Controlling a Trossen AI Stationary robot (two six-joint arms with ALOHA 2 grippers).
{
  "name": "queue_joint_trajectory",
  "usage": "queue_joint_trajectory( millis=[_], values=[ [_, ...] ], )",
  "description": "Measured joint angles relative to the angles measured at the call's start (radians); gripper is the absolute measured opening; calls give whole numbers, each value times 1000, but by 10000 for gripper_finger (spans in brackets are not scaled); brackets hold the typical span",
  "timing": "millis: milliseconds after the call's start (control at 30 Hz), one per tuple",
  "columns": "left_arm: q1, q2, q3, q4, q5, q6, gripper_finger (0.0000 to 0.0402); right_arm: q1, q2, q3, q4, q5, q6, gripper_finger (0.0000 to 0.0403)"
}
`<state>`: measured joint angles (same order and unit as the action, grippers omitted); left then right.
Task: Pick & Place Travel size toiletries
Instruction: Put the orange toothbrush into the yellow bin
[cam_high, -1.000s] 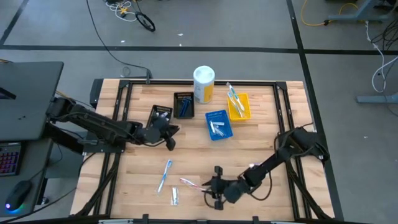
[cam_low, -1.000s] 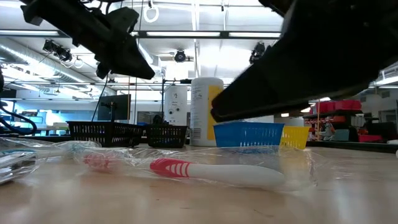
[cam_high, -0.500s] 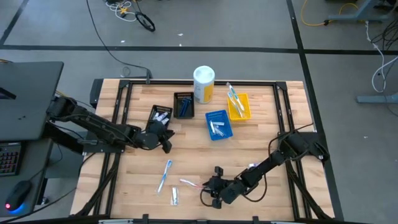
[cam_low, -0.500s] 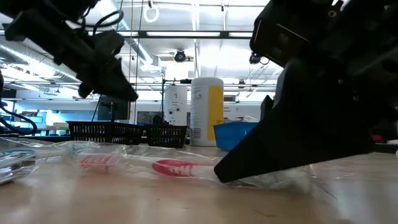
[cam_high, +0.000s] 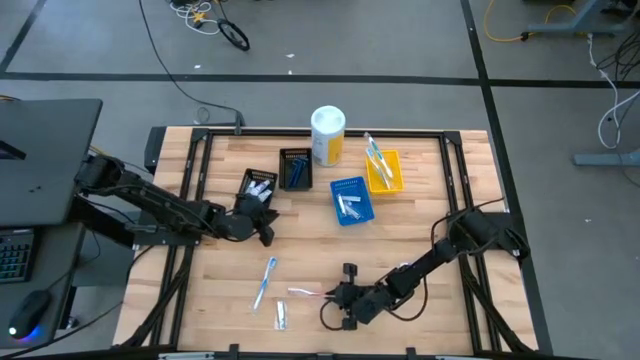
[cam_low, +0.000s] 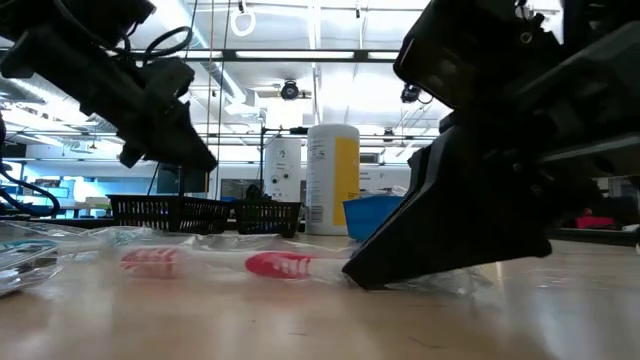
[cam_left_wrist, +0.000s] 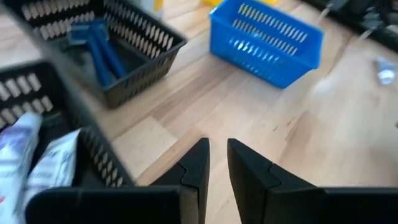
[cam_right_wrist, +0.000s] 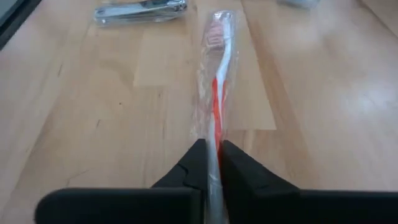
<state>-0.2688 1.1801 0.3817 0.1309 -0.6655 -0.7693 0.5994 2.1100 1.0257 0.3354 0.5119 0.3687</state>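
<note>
While you are watching, note these:
Right gripper (cam_right_wrist: 210, 163): fingers are pinching the wrapped pink toothbrush (cam_right_wrist: 216, 93), which is lying flat on the table (cam_high: 420, 230) near its front edge.
Left gripper (cam_left_wrist: 216, 163): is hovering nearly closed, empty, beside the black baskets.
Black basket (cam_left_wrist: 134, 46): is holding blue razors (cam_left_wrist: 99, 50).
Nearer black basket (cam_left_wrist: 37, 106): is holding white tubes (cam_left_wrist: 37, 155).
Blue basket (cam_high: 352, 201): is holding small white items.
Yellow basket (cam_high: 384, 172): is holding toothbrushes.

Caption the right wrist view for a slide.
Right gripper shut on the wrapped pink toothbrush lying on the wooden table.

Right tool (cam_right_wrist: 212, 163) now clamping pink toothbrush (cam_right_wrist: 217, 93)
</note>
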Motion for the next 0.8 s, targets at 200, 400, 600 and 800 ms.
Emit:
queue_joint_trajectory(
  millis=[200, 400, 600, 800],
  values=[
    [0, 0, 0, 114, 7, 101, 63, -24, -146, -6, -167, 70, -63, 26],
    [0, 0, 1, 186, 11, 175, 63, -62, -394, -4, -678, 412, 179, 25],
    [0, 0, 1, 192, 11, 192, 63, -177, -615, -35, -1224, 520, 591, 27],
    [0, 0, 1, 201, 11, 224, 63, -347, -735, -166, -1274, 562, 738, 36]
  ],
)
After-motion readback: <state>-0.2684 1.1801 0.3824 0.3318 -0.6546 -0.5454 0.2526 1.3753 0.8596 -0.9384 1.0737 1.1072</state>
